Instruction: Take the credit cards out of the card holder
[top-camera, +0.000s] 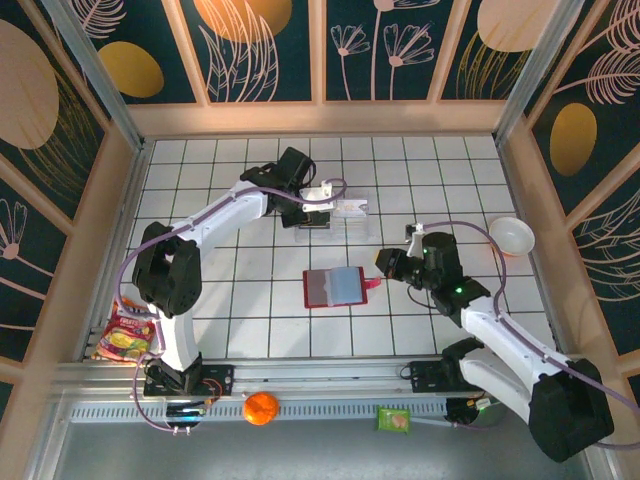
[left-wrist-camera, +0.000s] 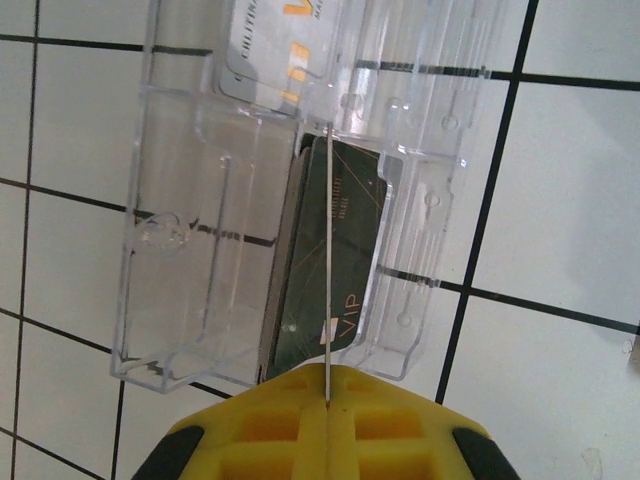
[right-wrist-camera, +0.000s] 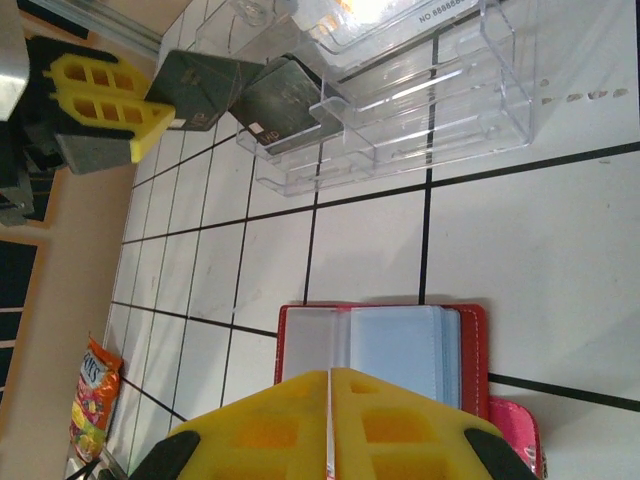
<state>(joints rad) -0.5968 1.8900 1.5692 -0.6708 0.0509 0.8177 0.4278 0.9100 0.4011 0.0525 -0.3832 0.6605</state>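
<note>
Left gripper (left-wrist-camera: 328, 388) pressed together on the near end of the dark card (right-wrist-camera: 195, 85); card slants into the near compartment of the clear tray (left-wrist-camera: 175, 250); pale card (left-wrist-camera: 265, 50) lies flat in the tray's far compartment; card holder (top-camera: 335, 287) open on the table (top-camera: 250, 320), sleeves apparently empty; right gripper (right-wrist-camera: 330, 395) slightly open, held above its edge near the snap tab, not touching. Judgement: cards light, thin, stiff, slick-faced; pinch across the faces at a short edge; tray light, may skid.
</note>
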